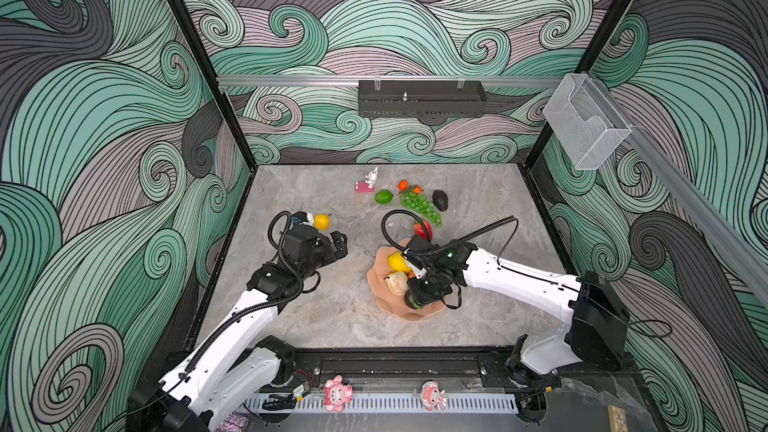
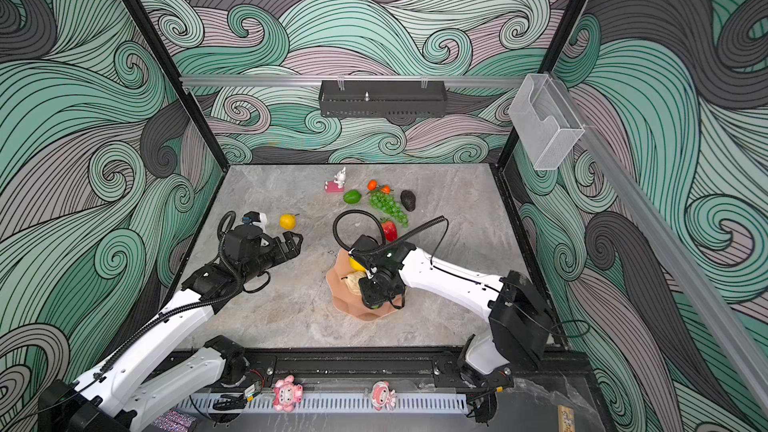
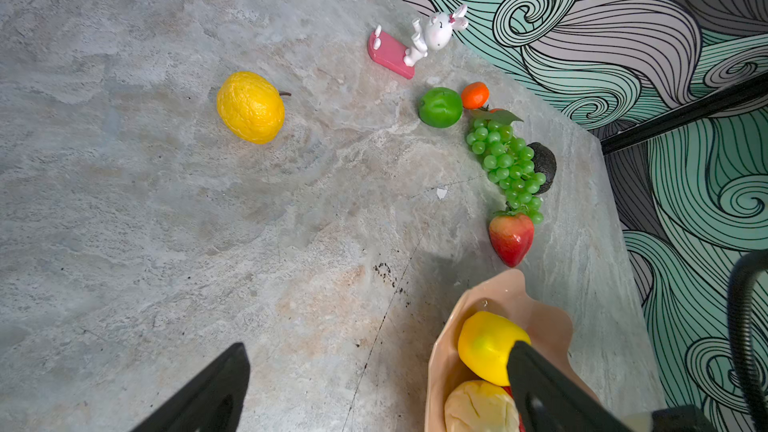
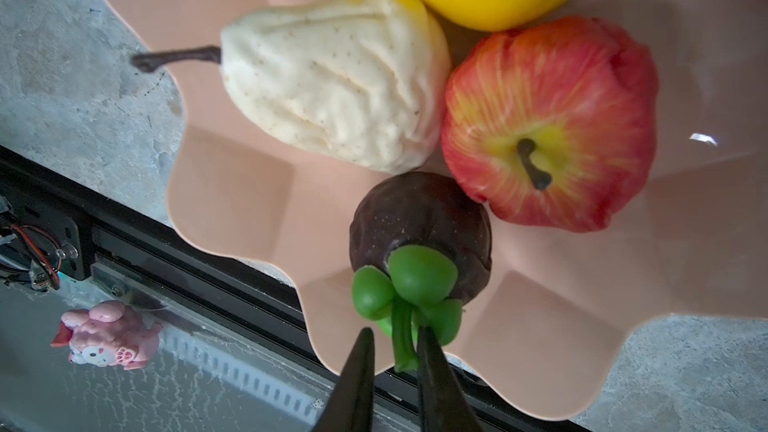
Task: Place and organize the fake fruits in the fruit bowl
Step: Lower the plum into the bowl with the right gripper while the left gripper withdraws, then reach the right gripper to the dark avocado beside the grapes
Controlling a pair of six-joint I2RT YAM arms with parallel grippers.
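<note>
1. Your left end effector [image 1: 340,244] hangs over the left of the table [image 1: 311,317]. Its black jaws are spread to full width and hold nothing.
2. Just behind it lies a wrinkled, oval yellow lemon [image 3: 250,107] with a short stalk, alone on the mottled grey stone-look surface.
3. Toward the back middle stands a glossy rabbit figurine [image 1: 368,180]. To its right come a smooth round lime [image 1: 383,196], small oranges [image 1: 402,185], a beaded grape bunch [image 1: 419,203] and, just beside that, a pebbly dark avocado [image 1: 439,200].
4. A shiny red strawberry [image 1: 424,229] lies between the grapes and the bowl.
5. The fruit bowl [image 4: 232,201] sits right of centre. It is glossy salmon, with a faceted floor and a wavy scalloped rim. Packed together inside are a smooth yellow fruit [image 1: 397,261], a creased cream pear [image 4: 332,76], a streaked red apple [image 4: 548,122] and a dark round fruit [image 4: 419,222] with a rubbery green stem.
6. Your right end effector [image 4: 392,338] is over the bowl's near side. Its slim jaws are parted slightly around that stem, with a gap on one side, so they are not pinching it.
7. You have bare table between the left end effector and the bowl. The bowl's near rim is close to the front edge.
</note>
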